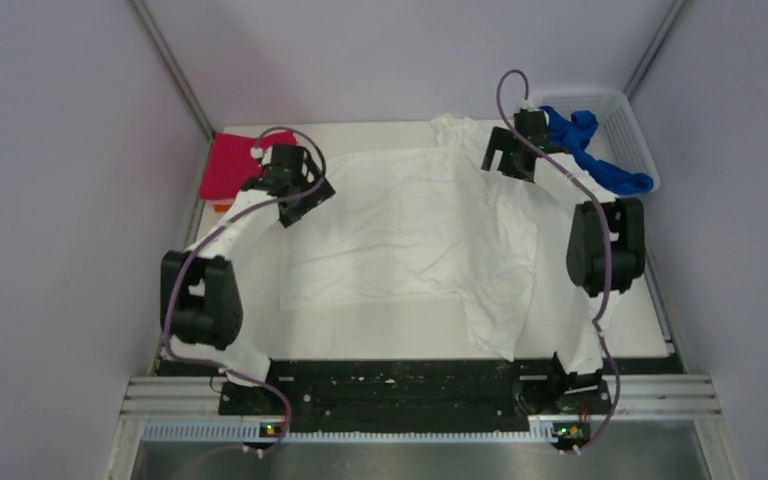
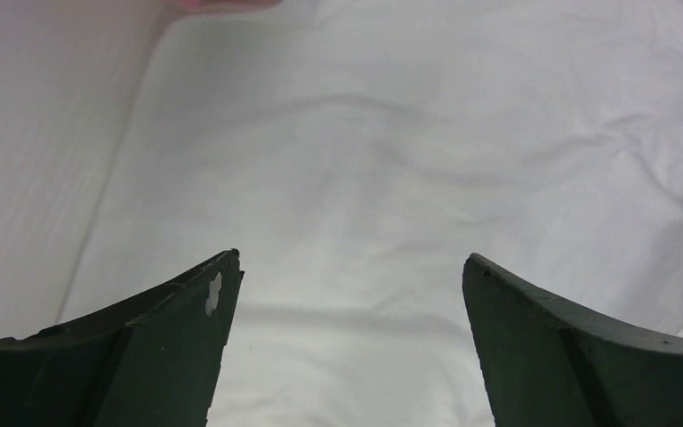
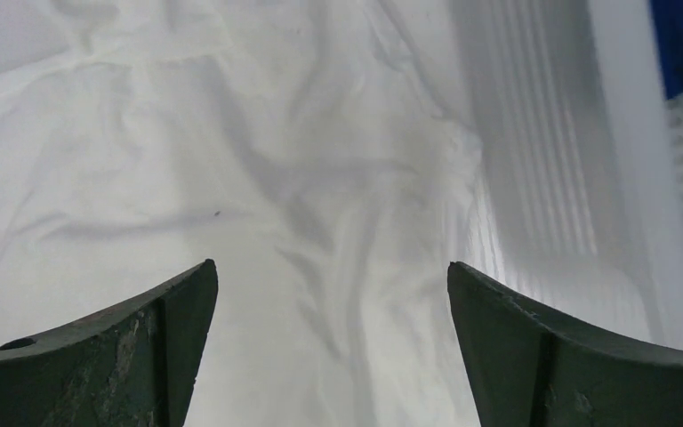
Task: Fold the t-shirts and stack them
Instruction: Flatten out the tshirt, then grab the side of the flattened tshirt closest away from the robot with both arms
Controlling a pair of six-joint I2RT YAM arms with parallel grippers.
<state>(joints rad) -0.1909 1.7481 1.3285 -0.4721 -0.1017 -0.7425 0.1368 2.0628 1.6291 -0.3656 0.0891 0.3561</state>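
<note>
A white t-shirt (image 1: 410, 225) lies spread across the table, wrinkled, with no print showing. It fills the left wrist view (image 2: 391, 160) and the right wrist view (image 3: 231, 178). My left gripper (image 1: 298, 200) is open and empty above the shirt's left edge. My right gripper (image 1: 505, 160) is open and empty above the shirt's far right part. A royal-blue t-shirt (image 1: 588, 145) hangs over the basket's near rim. A folded magenta t-shirt (image 1: 232, 163) lies at the far left, with a bit of orange cloth (image 1: 221, 207) at its near edge.
A white plastic mesh basket (image 1: 625, 120) stands at the far right corner; its rim and wall show in the right wrist view (image 3: 622, 160). Grey walls close in the table on three sides. The arm bases sit on a black rail (image 1: 410, 390) at the near edge.
</note>
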